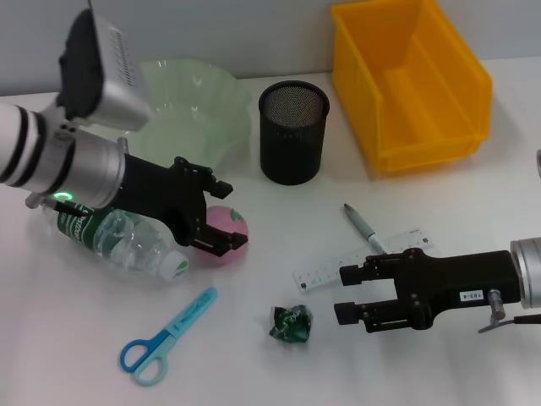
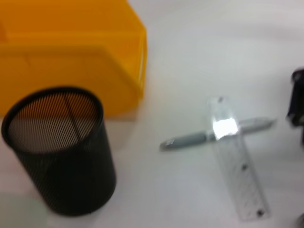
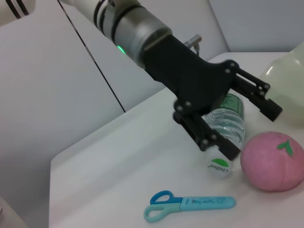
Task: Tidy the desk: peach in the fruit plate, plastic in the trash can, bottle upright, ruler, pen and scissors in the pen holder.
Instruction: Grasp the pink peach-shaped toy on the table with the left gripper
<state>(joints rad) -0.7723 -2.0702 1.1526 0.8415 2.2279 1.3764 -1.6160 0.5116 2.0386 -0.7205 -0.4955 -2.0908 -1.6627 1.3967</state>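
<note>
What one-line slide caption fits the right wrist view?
Left tool open above a lying water bottle, beside a pink peach, blue scissors in front.

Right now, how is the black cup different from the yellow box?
The pen holder is round, black and made of see-through mesh; the bin is boxy, yellow and solid plastic. The pen holder is narrow, while the bin is far wider and longer. The pen holder stands nearer the green plate; the bin sits at the desk's far right. Both stand upright, open on top, with nothing seen inside.
</note>
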